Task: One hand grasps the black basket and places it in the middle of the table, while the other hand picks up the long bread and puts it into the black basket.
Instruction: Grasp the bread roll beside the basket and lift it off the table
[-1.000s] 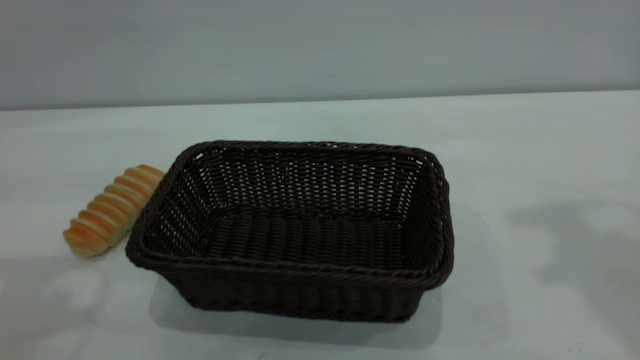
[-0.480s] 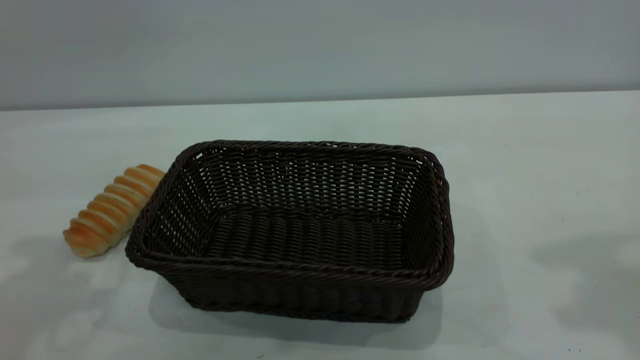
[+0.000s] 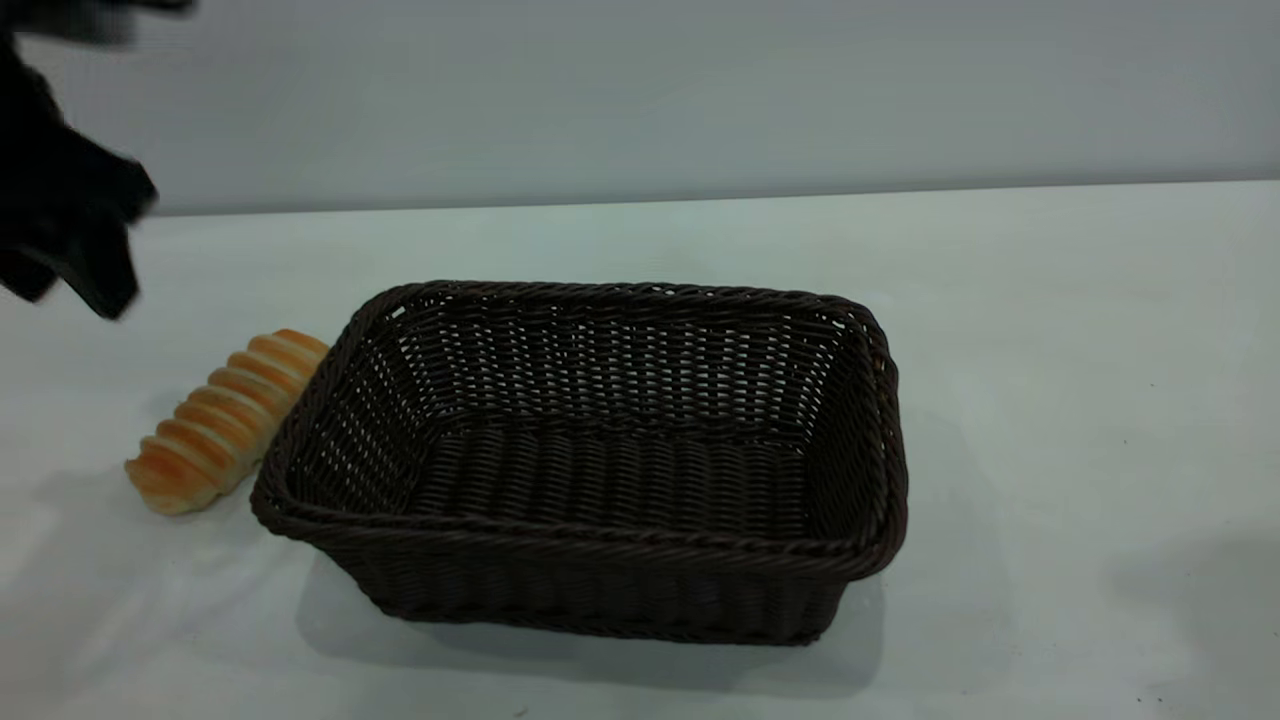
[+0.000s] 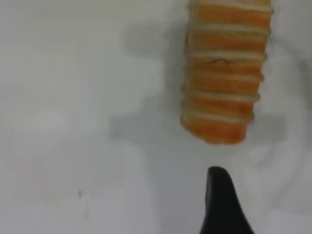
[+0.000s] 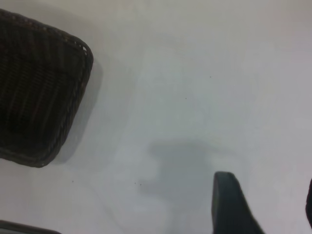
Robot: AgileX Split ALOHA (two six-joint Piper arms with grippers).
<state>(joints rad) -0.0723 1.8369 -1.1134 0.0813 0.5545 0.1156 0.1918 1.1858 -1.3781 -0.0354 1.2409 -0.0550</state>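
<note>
The black basket stands empty in the middle of the table. The long bread lies on the table just outside the basket's left rim. My left gripper hangs open and empty above and to the left of the bread. In the left wrist view the bread lies just ahead of one finger; the other finger is out of frame. My right gripper is open and empty over bare table to the right of the basket. It is out of the exterior view.
A grey wall runs behind the table's far edge. The right gripper's shadow falls on the table at the lower right. Nothing else stands on the table.
My left gripper has come into the exterior view at the upper left. The shadow on the right has slid toward the lower right. Basket and bread have not moved.
</note>
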